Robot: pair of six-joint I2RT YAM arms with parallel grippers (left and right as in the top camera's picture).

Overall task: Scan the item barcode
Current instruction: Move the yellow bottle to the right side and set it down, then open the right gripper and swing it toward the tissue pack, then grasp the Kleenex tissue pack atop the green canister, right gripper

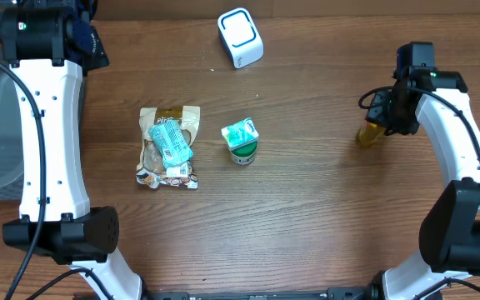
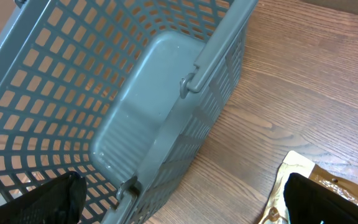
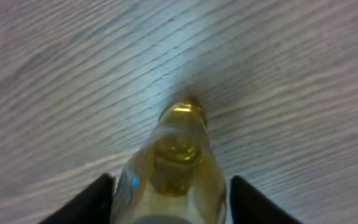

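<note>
- Amber bottle point(image 1: 370, 133) sits at the right side of the wooden table point(image 1: 307, 225), directly under the right gripper point(image 1: 387, 115). It is the item nearest any gripper, so I take it as the one to scan.
- From the right wrist, the bottle point(image 3: 176, 155) fills the space between the two dark fingers point(image 3: 101, 199), base pointing away towards the wood. The view is blurred, and I cannot tell whether the pads press the sides or stand just off them.
- Left gripper point(image 2: 182, 190) is spread wide and holds nothing. It hangs over the grey basket point(image 2: 166, 81) at the table's left edge, far from the bottle.
- White-and-blue scanner point(image 1: 240, 37) sits at the back of the table, well apart from the bottle, up and to the left of it.
- Step in hand, as I judge it: the release of the bottle, set down on the table.
- Next move is to let go of the bottle and draw the right gripper clear of it. Smooth, rounded sides may slip.
- Snack pouch point(image 1: 168, 147) and green carton point(image 1: 241, 140) lie mid-table, between the bottle and the basket, clear of both grippers.
</note>
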